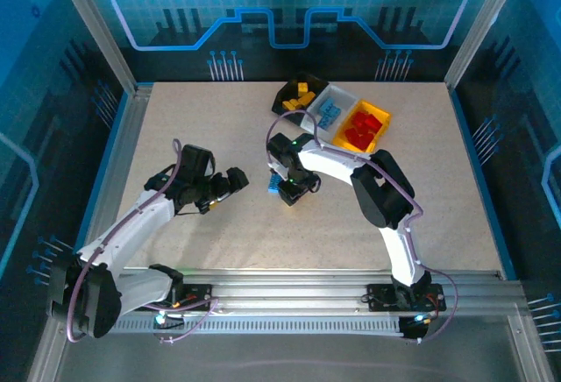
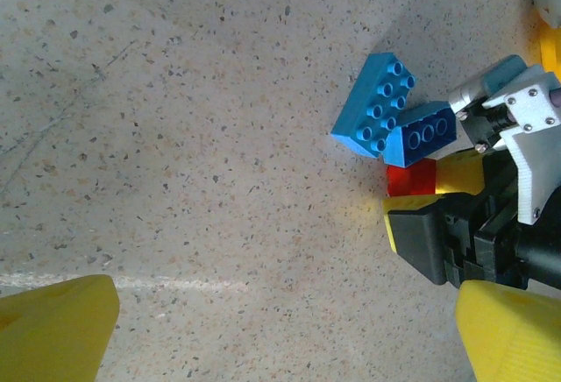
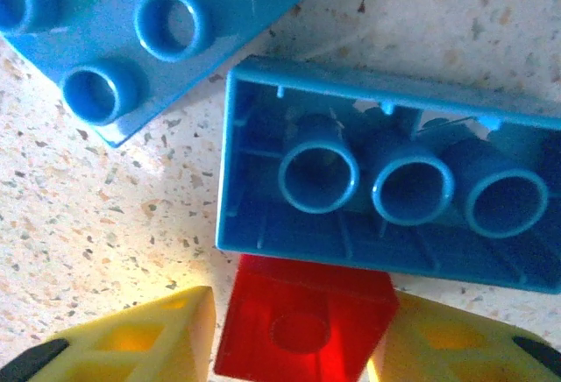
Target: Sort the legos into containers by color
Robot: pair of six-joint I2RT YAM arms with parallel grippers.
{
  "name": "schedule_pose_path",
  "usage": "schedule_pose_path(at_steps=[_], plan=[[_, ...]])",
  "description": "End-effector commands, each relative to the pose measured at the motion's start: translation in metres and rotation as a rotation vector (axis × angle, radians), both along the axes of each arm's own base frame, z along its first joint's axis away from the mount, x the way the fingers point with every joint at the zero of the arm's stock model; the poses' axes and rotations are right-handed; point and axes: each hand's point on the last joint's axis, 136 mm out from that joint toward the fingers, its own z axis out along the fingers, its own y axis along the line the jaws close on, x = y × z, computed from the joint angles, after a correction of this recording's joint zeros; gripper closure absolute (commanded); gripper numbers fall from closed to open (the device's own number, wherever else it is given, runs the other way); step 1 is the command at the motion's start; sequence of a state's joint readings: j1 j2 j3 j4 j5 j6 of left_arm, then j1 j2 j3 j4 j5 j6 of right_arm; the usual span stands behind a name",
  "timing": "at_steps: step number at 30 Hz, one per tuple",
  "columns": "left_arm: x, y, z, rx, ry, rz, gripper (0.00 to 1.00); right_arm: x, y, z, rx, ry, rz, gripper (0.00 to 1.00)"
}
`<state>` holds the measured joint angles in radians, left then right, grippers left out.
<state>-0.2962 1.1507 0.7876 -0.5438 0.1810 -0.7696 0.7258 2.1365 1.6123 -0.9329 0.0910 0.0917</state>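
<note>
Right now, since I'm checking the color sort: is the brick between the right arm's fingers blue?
No, the red brick sits between the yellow fingers; a blue brick lies beyond.

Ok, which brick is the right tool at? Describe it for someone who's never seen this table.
On the table, just on the arms' side of the three bins, the right tool stands over a cluster of bricks. Between its yellow fingers lies a small red brick, right beside two larger blue ones; it is the only red one in that cluster.
</note>
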Motion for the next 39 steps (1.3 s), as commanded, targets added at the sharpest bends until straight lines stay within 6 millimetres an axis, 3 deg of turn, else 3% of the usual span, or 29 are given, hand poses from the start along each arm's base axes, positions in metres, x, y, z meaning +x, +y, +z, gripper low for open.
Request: schedule_pose_path(at_steps=[1, 5, 10, 14, 18, 24, 27, 30, 35, 39], plan=[[-0.005, 0.0, -0.004, -0.026, 0.031, 0.015, 0.01, 0.003, -0.002, 0.004, -0.012, -0.019, -0.008, 0.56], [-0.003, -0.001, -0.006, -0.028, 0.036, 0.013, 0.01, 0.006, -0.009, 0.021, 0.007, -0.034, -0.037, 0.59], [0.001, -0.003, -0.008, -0.036, 0.034, 0.016, 0.01, 0.019, -0.032, 0.059, 0.096, -0.067, -0.142, 0.61], [0.007, -0.008, -0.009, -0.053, 0.034, 0.011, 0.01, 0.047, -0.065, 0.087, 0.175, -0.108, -0.277, 0.62], [0.011, -0.013, -0.008, -0.056, 0.036, -0.013, 0.01, 0.085, -0.109, 0.101, 0.241, -0.142, -0.469, 0.62], [0.01, -0.025, -0.006, 0.011, 0.057, -0.127, 0.01, 0.14, -0.182, 0.09, 0.261, -0.144, -0.749, 0.62], [0.008, -0.035, -0.006, 0.056, 0.071, -0.193, 0.01, 0.161, -0.204, 0.081, 0.262, -0.128, -0.824, 0.62], [0.008, -0.043, -0.006, 0.076, 0.075, -0.229, 0.01, 0.176, -0.214, 0.074, 0.266, -0.127, -0.863, 0.63], [0.006, -0.049, -0.009, 0.069, 0.083, -0.241, 0.01, 0.189, -0.215, 0.065, 0.268, -0.109, -0.885, 0.6], [0.004, -0.049, -0.011, 0.073, 0.09, -0.247, 0.01, 0.193, -0.213, 0.065, 0.281, -0.105, -0.903, 0.51]])
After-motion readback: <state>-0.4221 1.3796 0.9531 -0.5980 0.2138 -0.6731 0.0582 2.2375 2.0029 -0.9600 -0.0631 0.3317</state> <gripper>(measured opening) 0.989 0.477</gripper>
